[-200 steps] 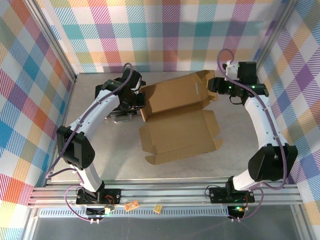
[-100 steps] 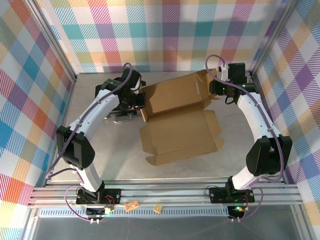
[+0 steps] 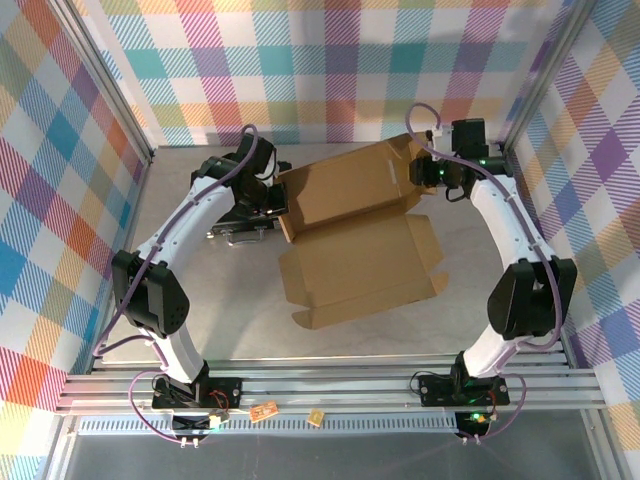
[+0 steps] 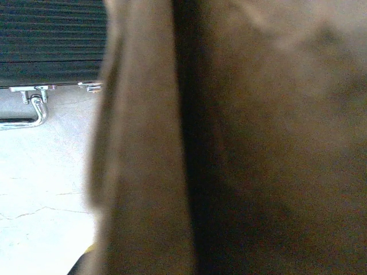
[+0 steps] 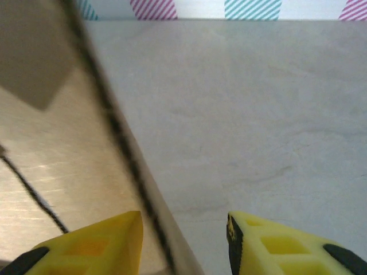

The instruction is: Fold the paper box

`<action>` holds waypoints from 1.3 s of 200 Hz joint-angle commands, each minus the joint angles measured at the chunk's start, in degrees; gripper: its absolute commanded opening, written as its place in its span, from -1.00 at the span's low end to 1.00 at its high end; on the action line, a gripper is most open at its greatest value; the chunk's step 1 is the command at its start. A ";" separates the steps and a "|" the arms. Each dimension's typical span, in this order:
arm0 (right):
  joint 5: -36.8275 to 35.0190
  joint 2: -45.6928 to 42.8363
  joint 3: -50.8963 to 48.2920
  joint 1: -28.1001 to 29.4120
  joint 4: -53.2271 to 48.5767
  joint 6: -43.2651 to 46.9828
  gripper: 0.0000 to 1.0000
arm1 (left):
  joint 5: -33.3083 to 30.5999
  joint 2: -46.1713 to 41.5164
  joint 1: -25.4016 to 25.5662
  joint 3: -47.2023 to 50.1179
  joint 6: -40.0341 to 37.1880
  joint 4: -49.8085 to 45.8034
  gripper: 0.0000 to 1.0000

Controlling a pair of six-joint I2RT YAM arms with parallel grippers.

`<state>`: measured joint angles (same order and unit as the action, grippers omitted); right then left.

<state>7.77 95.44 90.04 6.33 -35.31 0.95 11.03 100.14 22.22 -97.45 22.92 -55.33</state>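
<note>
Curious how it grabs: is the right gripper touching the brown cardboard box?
Cannot tell. Right wrist view: the right gripper straddles a wall of the brown cardboard box; contact unclear.

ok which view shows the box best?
Top external: the whole box is in frame, with the near panel flat and the far half raised. Left wrist: blurred brown cardboard up close. Right wrist: one cardboard edge running between the fingers of the open right hand.

A plain brown corrugated paper box (image 3: 355,265), a die-cut sheet with creases and flaps, is lying half-folded mid-table (image 3: 200,300). Its near panel is resting flat, while its far panel (image 3: 345,188) is standing tilted up, small side flaps jutting at the right end.
</note>
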 commanded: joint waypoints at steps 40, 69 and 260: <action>-17.52 -3.03 4.89 6.61 -2.24 0.31 -1.00 | 5.01 0.15 -1.91 1.22 3.62 3.49 -1.00; -35.16 -5.72 7.12 14.62 -3.39 1.67 -1.00 | 6.00 0.46 -1.91 3.91 7.79 6.97 -1.00; -38.63 0.78 29.29 34.61 -15.21 11.97 -0.11 | 20.45 -3.02 -2.85 23.02 19.08 41.67 -1.00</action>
<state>-49.60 99.26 111.81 42.50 -39.42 20.10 23.35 99.70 20.58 -78.32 42.87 -24.75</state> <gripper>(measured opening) 0.376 0.068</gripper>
